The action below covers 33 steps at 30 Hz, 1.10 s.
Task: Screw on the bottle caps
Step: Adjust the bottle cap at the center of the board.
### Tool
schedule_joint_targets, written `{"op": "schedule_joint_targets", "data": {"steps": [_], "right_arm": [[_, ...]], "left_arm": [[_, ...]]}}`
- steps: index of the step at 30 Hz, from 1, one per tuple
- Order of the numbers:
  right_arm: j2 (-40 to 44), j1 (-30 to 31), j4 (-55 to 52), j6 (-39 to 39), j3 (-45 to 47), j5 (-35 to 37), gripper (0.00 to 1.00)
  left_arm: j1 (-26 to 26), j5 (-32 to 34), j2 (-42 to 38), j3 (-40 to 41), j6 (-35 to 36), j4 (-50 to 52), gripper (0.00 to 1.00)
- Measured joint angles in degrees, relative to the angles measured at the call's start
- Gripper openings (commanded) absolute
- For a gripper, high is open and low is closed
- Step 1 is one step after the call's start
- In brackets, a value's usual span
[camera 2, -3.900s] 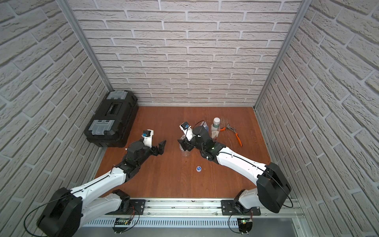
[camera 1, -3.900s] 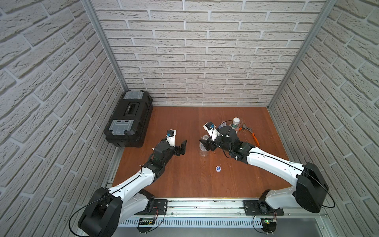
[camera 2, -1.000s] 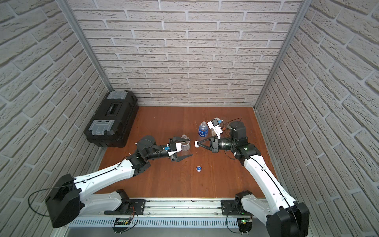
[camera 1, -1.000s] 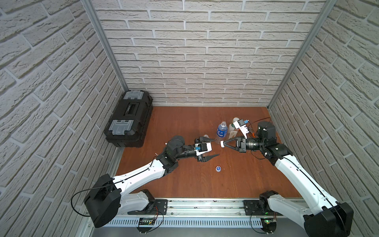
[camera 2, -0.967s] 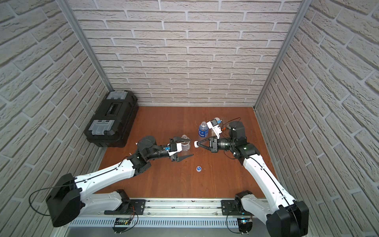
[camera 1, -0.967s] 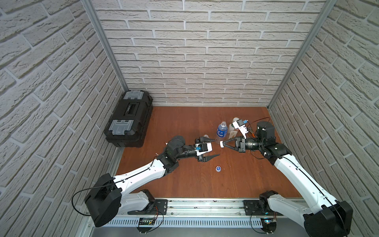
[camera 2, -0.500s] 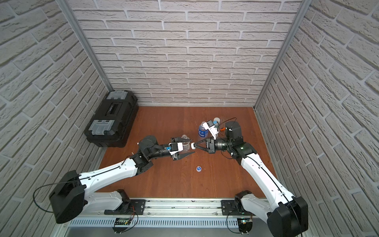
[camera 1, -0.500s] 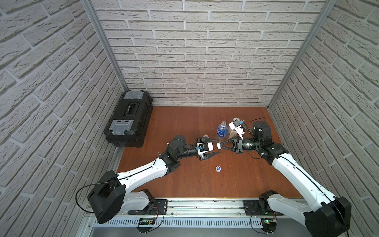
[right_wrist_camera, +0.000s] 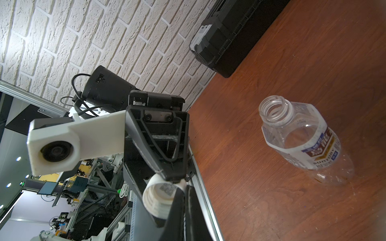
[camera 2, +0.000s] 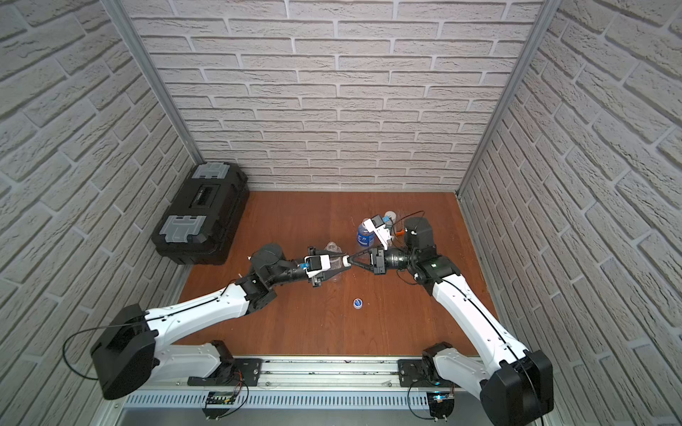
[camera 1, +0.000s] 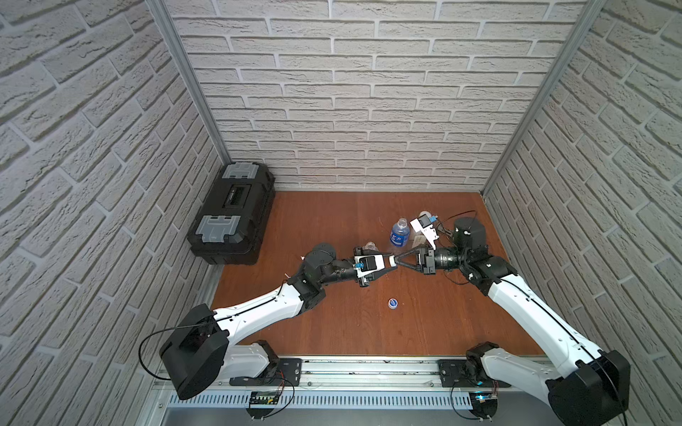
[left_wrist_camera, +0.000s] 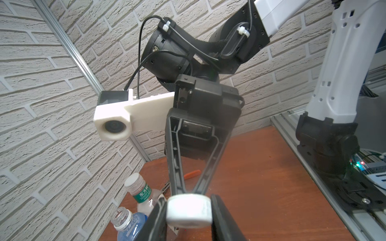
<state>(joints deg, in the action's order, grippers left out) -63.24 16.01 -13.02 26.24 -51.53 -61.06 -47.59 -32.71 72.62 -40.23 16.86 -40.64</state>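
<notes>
Left wrist view: a wide white cap (left_wrist_camera: 189, 210) is clamped between the left tool's black fingers (left_wrist_camera: 156, 221), while the right tool (left_wrist_camera: 188, 193) closes to a point on the cap's upper edge, pinching its rim. In both top views the left tool (camera 1: 391, 262) and the right one meet tip to tip above the middle of the table (camera 1: 350, 332), with the cap held clear of the wood between them. The right wrist view shows the cap's threaded underside.

Just beside the meeting point a brown-labelled bottle (right_wrist_camera: 300, 141) stands upright, neck open, clear and empty. Farther back a blue-labelled bottle (camera 1: 399, 236) also stands uncapped; what it holds cannot be told. Beside it a green-banded bottle (left_wrist_camera: 143, 193) already wears a small white cap (left_wrist_camera: 134, 182). A blue cap (camera 1: 393, 303) lies alone on the table nearer the front edge. A black toolbox (camera 1: 232, 217) sits shut beside the table's left edge, its contents hidden.

One second earlier the tools were apart: the right carried the cap at its tip, and the left's jaws stood wide. They have since met, and the left has closed on the cap. The blue cap has not moved.
</notes>
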Motion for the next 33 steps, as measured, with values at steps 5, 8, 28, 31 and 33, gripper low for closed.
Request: {"op": "schedule_joint_targets", "data": {"steps": [5,8,28,31,33], "right_arm": [[0.02,0.09,-2.21,-1.44,-0.5,2.62,0.38],[0.5,0.13,-5.88,-3.74,-1.95,6.27,0.49],[13.18,0.11,-19.34,-11.91,0.28,49.53,0.74],[13.73,0.11,-19.39,-11.85,1.07,50.73,0.8],[13.73,0.11,-19.43,-11.89,1.2,51.41,0.82]], "left_arm": [[0.0,1.95,-0.59,0.11,0.15,2.08,0.35],[-0.09,3.72,-2.78,0.13,0.26,6.8,0.36],[-13.09,31.89,5.88,-16.85,-9.09,72.67,0.36],[-13.11,33.48,11.1,-19.1,-9.92,76.56,0.36],[-13.14,34.23,14.69,-20.31,-10.34,77.83,0.36]]}}
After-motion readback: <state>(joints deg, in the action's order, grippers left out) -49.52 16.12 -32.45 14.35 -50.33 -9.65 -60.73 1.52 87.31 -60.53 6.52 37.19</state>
